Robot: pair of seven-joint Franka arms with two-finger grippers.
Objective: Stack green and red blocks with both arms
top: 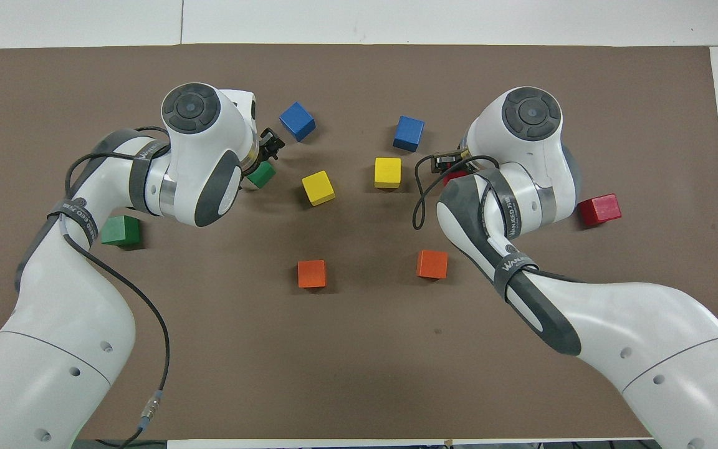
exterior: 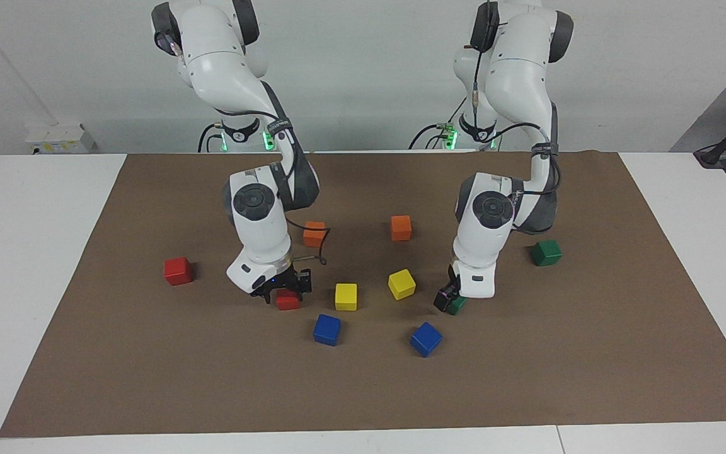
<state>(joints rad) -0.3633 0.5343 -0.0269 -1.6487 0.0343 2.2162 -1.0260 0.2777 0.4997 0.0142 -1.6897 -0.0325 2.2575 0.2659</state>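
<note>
1. Left gripper [exterior: 450, 301] down at a green block [exterior: 458, 305], wrist bent steeply down, fingers apart around it.
2. Right gripper [exterior: 285, 289] low over a red block [exterior: 288, 301] beside a yellow block [exterior: 346, 296]; can't tell its finger state.
3. Second green block [exterior: 546, 252] and second red block [exterior: 178, 270] sit near opposite mat ends.

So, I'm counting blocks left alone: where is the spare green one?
The untouched green block sits on the brown mat toward the left arm's end, nearer the robots than the green block at the left gripper.

Bright even overhead light, soft short shadows, sharp focus, no glare
</note>
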